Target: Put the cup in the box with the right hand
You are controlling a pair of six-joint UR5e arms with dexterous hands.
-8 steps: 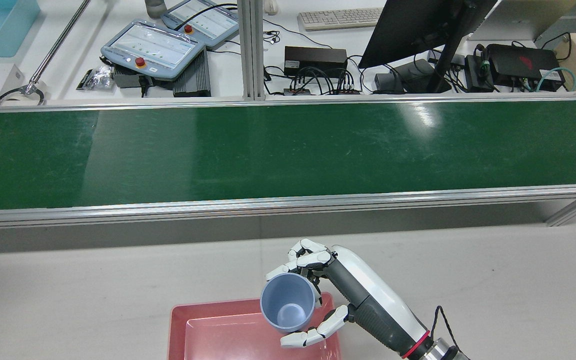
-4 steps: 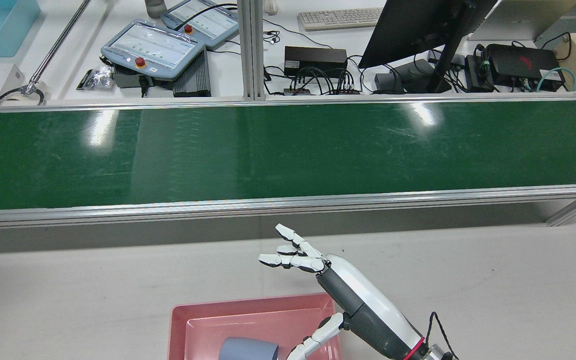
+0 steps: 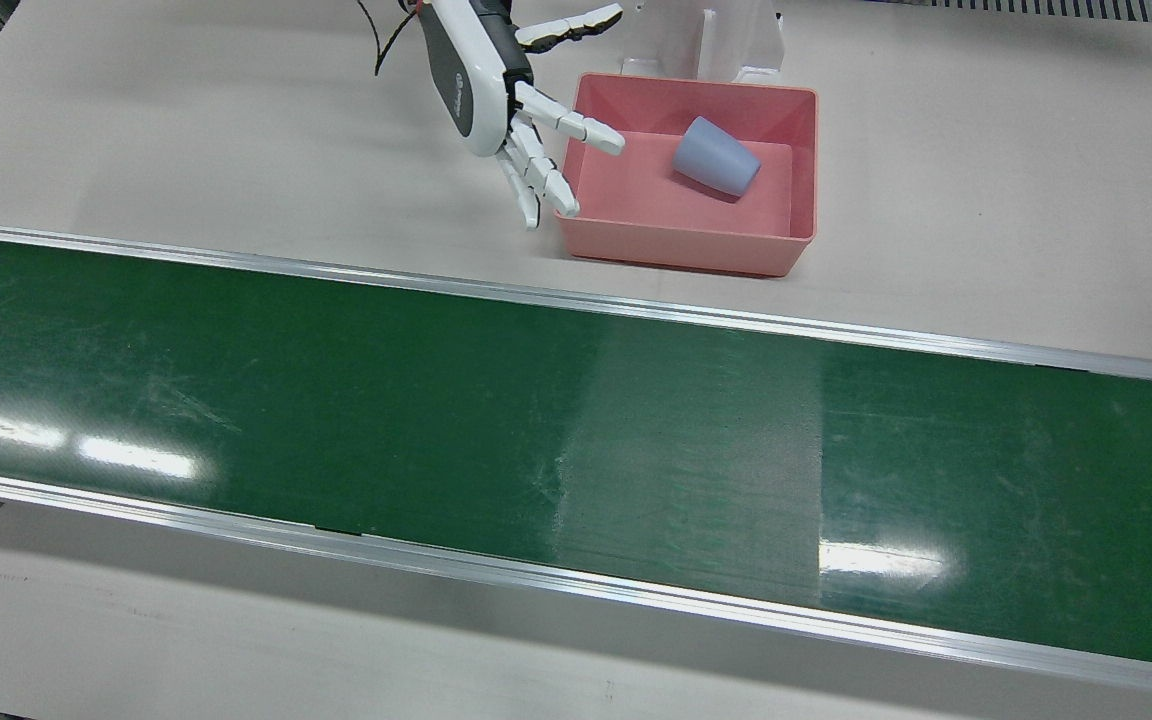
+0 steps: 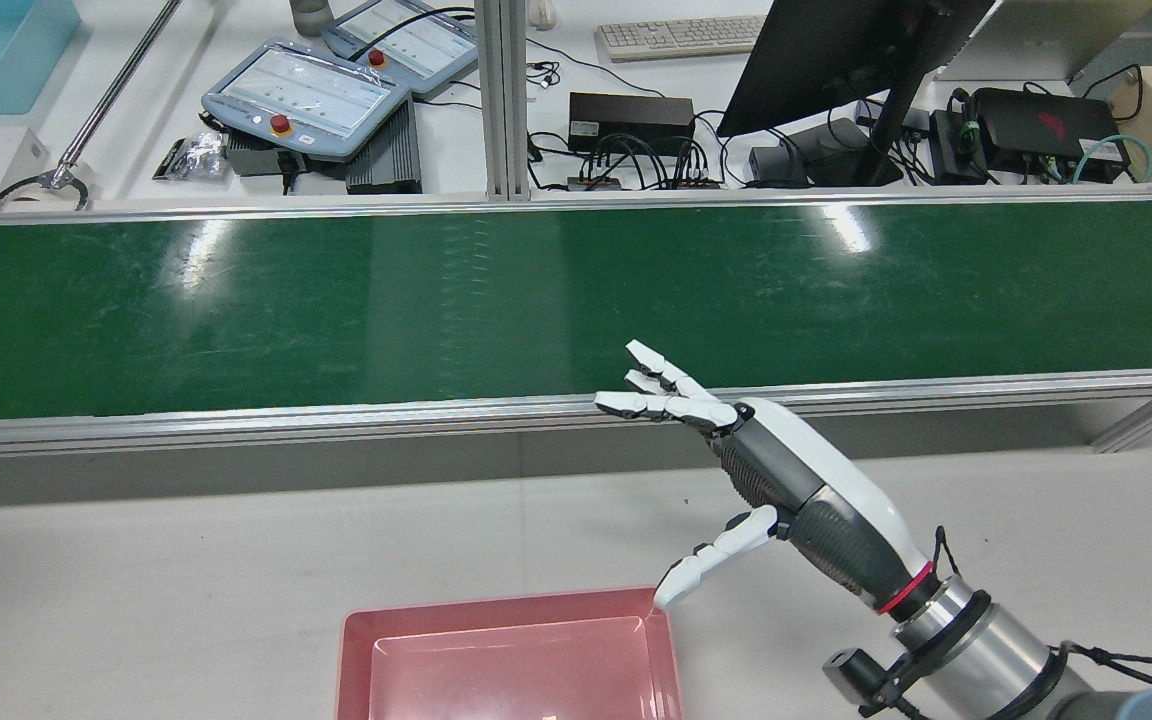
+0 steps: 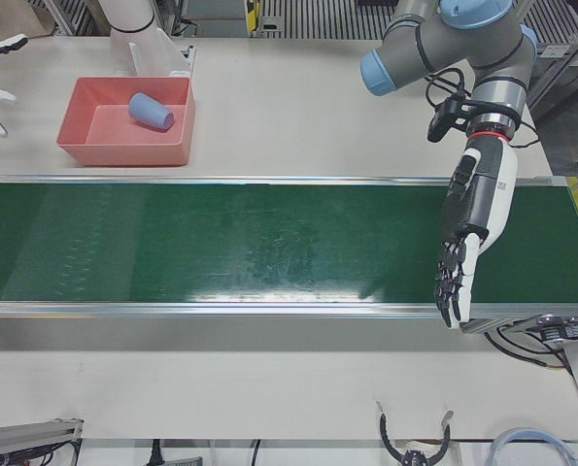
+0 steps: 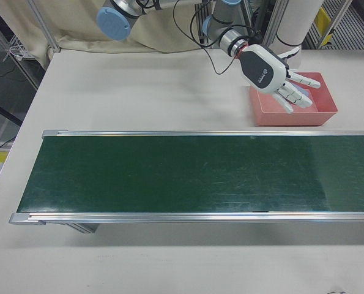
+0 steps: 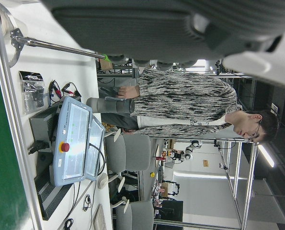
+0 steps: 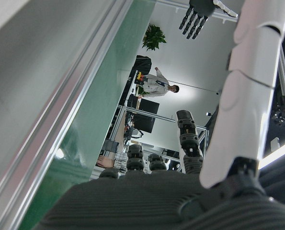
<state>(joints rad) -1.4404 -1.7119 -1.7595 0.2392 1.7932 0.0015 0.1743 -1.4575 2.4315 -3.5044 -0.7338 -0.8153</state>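
Observation:
The blue-grey cup (image 3: 716,157) lies on its side inside the pink box (image 3: 686,255), also seen in the left-front view (image 5: 151,111). The rear view shows only the box's far part (image 4: 506,605) and no cup. My right hand (image 3: 521,110) is open and empty, fingers spread. It hovers beside the box's edge on the right arm's side, clear of the cup, and also shows in the rear view (image 4: 786,480) and the right-front view (image 6: 273,76). My left hand (image 5: 473,223) is open and empty, fingers pointing nearly level over the far end of the belt.
The green conveyor belt (image 3: 536,420) runs the full width between aluminium rails. A white pedestal (image 3: 726,40) stands right behind the box. Teach pendants (image 4: 306,95), a monitor (image 4: 836,50) and cables lie beyond the belt.
The right hand opened and let go of the cup, which dropped into the box and tipped onto its side. The hand then rose and moved away toward the belt.

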